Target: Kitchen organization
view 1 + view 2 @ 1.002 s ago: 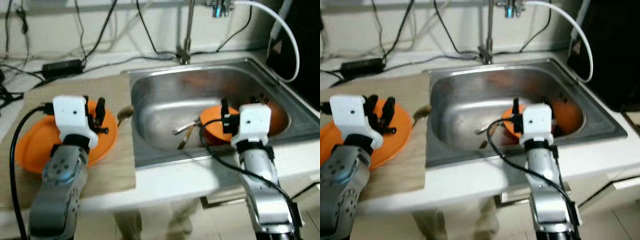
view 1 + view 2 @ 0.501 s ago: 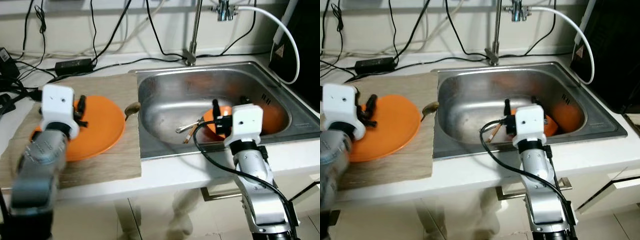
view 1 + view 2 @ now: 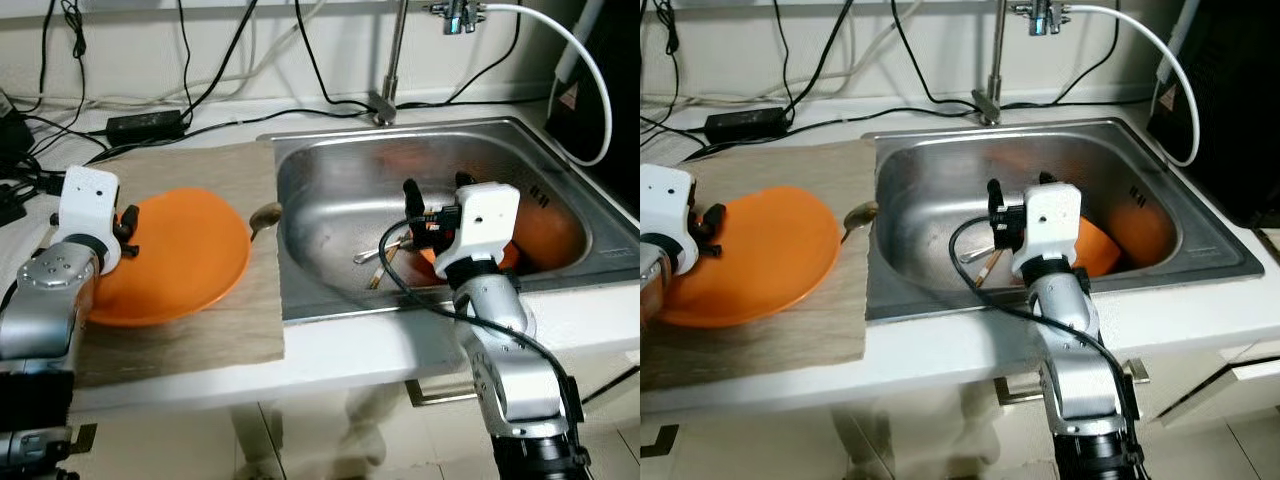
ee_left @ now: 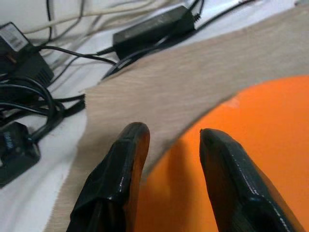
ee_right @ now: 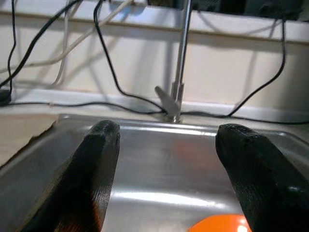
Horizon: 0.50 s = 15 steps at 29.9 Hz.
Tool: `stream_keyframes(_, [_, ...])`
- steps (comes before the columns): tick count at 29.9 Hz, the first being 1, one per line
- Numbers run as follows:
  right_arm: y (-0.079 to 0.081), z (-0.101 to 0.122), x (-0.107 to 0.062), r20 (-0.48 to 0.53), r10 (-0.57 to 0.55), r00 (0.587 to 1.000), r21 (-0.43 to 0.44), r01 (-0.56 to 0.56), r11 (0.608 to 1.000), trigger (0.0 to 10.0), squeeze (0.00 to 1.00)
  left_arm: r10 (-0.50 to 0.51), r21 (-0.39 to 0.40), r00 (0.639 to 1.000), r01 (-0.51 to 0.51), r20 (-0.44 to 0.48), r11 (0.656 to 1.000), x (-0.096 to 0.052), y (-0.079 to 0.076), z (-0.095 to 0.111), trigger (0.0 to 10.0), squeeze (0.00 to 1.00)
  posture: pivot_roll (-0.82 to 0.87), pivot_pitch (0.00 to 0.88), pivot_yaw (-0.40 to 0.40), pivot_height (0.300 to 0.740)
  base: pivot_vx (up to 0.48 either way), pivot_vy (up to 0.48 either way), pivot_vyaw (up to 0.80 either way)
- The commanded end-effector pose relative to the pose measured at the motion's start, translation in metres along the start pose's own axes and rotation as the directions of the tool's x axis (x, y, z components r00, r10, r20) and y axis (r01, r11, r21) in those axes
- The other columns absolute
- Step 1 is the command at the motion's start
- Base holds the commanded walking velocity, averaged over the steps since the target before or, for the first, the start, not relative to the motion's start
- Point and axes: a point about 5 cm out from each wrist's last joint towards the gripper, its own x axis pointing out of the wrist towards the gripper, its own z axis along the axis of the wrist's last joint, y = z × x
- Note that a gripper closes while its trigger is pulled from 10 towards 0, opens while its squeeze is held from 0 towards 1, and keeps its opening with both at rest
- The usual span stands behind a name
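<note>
White wall [image 3: 120, 40] at the back w/ black cables [image 3: 190, 50] hanging down, power brick [image 3: 145, 125] on the white counter [image 3: 330, 350]. Steel sink [image 3: 330, 180] & tap [image 3: 392, 60] in the middle, pale tile floor [image 3: 330, 440] below.

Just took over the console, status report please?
Left gripper open at the orange plate's left edge on the mat. Right gripper open, empty, over the sink. Orange dishes and utensils in sink. Nothing blocking.
</note>
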Motion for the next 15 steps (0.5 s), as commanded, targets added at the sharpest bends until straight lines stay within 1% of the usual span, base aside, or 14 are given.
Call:
stream_keyframes(1, [0.0,0.0,0.003,-0.017,0.031,0.999,0.0,-0.031,1.0,10.0,0.0,0.024,-0.001,0.999,-0.024,0.024,1.0,0.002,0.008,0.008,10.0,0.0,0.02,0.0,0.032,0.74,0.0,0.0,0.8])
stream_keyframes(11, [0.004,-0.001,0.004,-0.024,0.064,0.998,0.025,-0.063,0.998,10.0,0.0,0.027,0.0,0.999,-0.027,0.044,1.0,0.003,0.01,0.01,10.0,0.0,0.03,0.0,0.028,0.74,0.0,0.0,0.8])
stream_keyframes(13, [0.004,-0.002,0.004,-0.029,0.062,0.998,0.027,-0.061,0.998,10.0,0.0,0.025,0.006,0.998,-0.025,0.052,1.0,0.003,0.01,0.012,10.0,0.0,0.03,0.0,0.029,0.74,0.0,0.0,0.59])
stream_keyframes(15, [0.004,-0.003,0.004,-0.033,0.055,0.998,0.031,-0.054,0.998,10.0,0.0,0.003,0.016,0.997,-0.004,0.081,1.0,0.001,0.007,0.019,10.0,0.0,0.03,0.0,0.033,0.74,0.0,0.0,0.0])
